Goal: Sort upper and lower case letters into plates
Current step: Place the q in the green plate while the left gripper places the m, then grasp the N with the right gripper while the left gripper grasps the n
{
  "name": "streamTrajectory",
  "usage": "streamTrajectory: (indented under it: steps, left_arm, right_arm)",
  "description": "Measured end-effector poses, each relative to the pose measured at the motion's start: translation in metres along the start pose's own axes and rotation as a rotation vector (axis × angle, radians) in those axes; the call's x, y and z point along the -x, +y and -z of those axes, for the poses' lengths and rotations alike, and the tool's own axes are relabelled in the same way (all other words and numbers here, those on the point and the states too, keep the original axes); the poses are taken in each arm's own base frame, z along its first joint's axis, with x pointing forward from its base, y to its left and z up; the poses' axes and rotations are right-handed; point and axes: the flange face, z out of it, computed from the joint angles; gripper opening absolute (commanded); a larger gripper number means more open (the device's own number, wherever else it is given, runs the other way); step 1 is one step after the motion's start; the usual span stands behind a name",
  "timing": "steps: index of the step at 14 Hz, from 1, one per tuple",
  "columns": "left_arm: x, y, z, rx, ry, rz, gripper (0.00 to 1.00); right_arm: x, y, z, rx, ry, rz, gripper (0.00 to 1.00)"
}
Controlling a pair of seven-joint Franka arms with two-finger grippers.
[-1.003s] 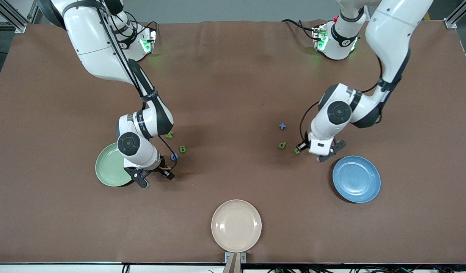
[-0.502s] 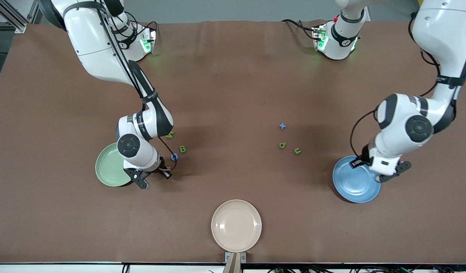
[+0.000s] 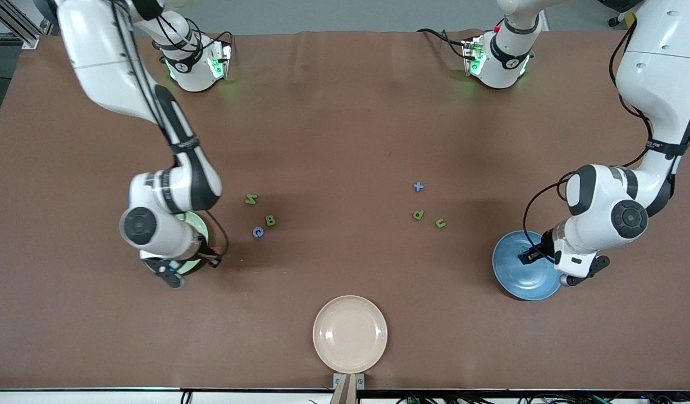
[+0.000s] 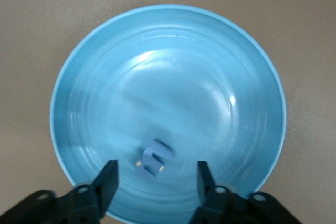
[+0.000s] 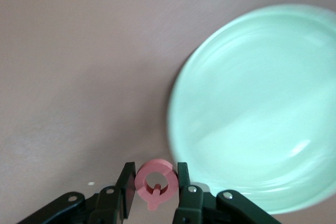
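Half a second ago our left hand (image 4: 156, 184) had only just reached the blue plate (image 3: 513, 280); now its fingers are spread wide over it and the blue m (image 4: 155, 158) lies in the plate — one lower-case letter sorted. Our right hand (image 5: 154, 187) has swung from beside the green plate (image 3: 201, 227) to hang at its rim, clenched on the pink Q (image 5: 155, 180), so we judge a drop into that plate comes next.

Still loose on the brown desk (image 3: 345, 112): N (image 3: 251, 198), B (image 3: 270, 221) and a blue Q near the green plate, toward the blue one; x (image 3: 417, 187) and two small green letters (image 3: 417, 215) farther along toward the blue plate. A cream plate (image 3: 350, 334) sits nearer the camera than the green plate, unused — the cloth around it lies flat, with room to move.
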Motion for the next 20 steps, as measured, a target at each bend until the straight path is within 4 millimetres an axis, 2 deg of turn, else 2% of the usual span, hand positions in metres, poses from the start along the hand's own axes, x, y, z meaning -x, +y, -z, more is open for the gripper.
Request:
streamTrajectory:
  steps: [2,4,5,7,9,10,11,12,13,14,15,17,20]
  left_arm:
    - [0.003,0.003,0.003,-0.011,-0.015,-0.007,1.0]
    - [0.013,0.015,0.007,-0.024,-0.034,0.009,1.0]
    - [0.022,0.028,0.008,-0.028,-0.039,0.028,1.0]
    - [0.049,0.064,0.003,-0.041,-0.05,0.057,1.0]
    - [0.082,0.096,-0.007,-0.059,-0.062,0.075,0.97]
    - [0.098,0.111,-0.011,-0.069,-0.067,0.089,0.96]
    - [0.113,0.122,-0.016,-0.082,-0.068,0.098,0.94]
    - [0.126,0.13,-0.022,-0.1,-0.061,0.102,0.88]
    - [0.135,0.133,-0.028,-0.112,-0.048,0.104,0.84]
    - [0.141,0.132,-0.035,-0.113,-0.033,0.106,0.84]
    - [0.146,0.13,-0.042,-0.104,-0.021,0.11,0.84]
    - [0.157,0.127,-0.054,-0.089,-0.014,0.123,0.84]
    - [0.173,0.139,-0.057,-0.082,-0.011,0.138,0.83]
  right_arm:
    - [-0.02,0.032,0.03,0.005,-0.026,0.039,0.02]
    - [-0.031,0.056,0.037,0.009,-0.043,0.068,0.02]
    - [-0.034,0.066,0.03,0.013,-0.051,0.079,0.02]
    - [-0.038,0.088,0.005,0.013,-0.051,0.094,0.02]
    - [-0.033,0.105,-0.026,0.006,-0.033,0.095,0.03]
    - [-0.027,0.11,-0.039,0.006,-0.028,0.096,0.08]
    - [-0.022,0.113,-0.049,0.007,-0.03,0.098,0.16]
    - [-0.018,0.113,-0.055,0.009,-0.034,0.1,0.23]
    - [-0.016,0.113,-0.056,0.01,-0.037,0.102,0.52]
    - [-0.015,0.112,-0.056,0.01,-0.038,0.104,0.85]
    - [-0.015,0.112,-0.056,0.009,-0.038,0.104,1.0]
    - [-0.015,0.112,-0.056,0.009,-0.037,0.105,1.0]
    - [-0.018,0.104,-0.044,0.009,-0.044,0.124,1.0]
